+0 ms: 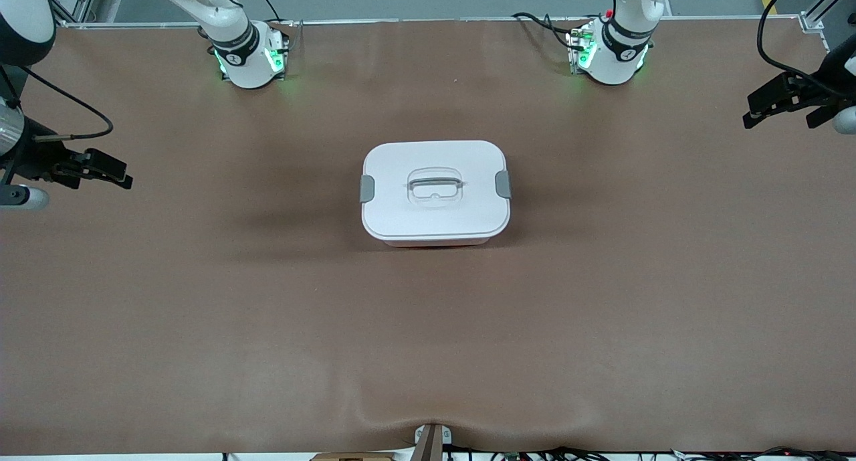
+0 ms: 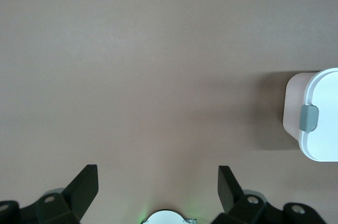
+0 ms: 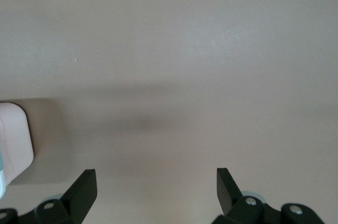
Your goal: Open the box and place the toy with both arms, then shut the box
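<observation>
The box (image 1: 435,192) stands in the middle of the table with its white lid on. The lid has a recessed grey handle (image 1: 435,184) and a grey clip on each short side. The pale pink tub shows only as a thin strip under the lid. The box also shows at the edge of the left wrist view (image 2: 319,123) and of the right wrist view (image 3: 13,145). My left gripper (image 1: 754,110) is open and empty, up over the left arm's end of the table (image 2: 157,174). My right gripper (image 1: 122,173) is open and empty over the right arm's end (image 3: 157,176). The toy is out of view.
The brown table mat (image 1: 428,327) has a crease at its edge nearest the front camera. The two arm bases (image 1: 249,56) (image 1: 612,54) stand at the table's edge farthest from that camera. Cables lie beside them.
</observation>
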`<state>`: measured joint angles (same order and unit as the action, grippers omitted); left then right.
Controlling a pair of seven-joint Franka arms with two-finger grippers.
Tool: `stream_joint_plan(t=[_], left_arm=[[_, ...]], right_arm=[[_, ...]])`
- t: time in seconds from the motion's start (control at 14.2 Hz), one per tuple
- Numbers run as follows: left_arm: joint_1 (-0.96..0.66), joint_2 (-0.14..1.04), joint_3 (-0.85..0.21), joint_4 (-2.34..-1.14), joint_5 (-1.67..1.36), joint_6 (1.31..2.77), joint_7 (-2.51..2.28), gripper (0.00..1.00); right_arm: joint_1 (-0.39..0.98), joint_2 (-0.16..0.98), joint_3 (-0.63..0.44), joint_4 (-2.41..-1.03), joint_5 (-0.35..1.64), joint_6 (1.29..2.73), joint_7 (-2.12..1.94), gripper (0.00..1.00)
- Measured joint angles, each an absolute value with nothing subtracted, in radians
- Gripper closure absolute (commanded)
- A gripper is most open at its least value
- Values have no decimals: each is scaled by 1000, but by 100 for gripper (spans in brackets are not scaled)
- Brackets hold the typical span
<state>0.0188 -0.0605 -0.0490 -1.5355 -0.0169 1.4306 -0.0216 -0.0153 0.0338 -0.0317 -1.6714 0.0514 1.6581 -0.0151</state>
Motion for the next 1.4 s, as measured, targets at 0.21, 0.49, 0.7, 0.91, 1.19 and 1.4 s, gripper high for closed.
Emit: stream_joint_plan(t=[0.21,0.49,0.7,0.91,1.19,1.4], left_arm=[[19,-60,-49,-1536,-17,1431,-22,0],[19,-55,-51,-1541,-17,1439,-22,0],[18,-49,-53,-1542,-17,1450,-23,0],[17,-48,-54,-1542,-17,1451,-51,0],[17,-43,-55,-1544,-17,1452,-60,0],[17,-43,-60,-1544,-17,1453,-61,0]], right_arm=[[-15,34,-32,-1674,51,1664,-15,0],[-15,34,-32,-1674,51,1666,-15,0],[-15,34,-34,-1674,51,1667,-15,0],[-15,34,-33,-1674,51,1668,-15,0],[-15,34,-33,-1674,51,1677,-15,0],[-15,34,-33,-1674,51,1679,-15,0]])
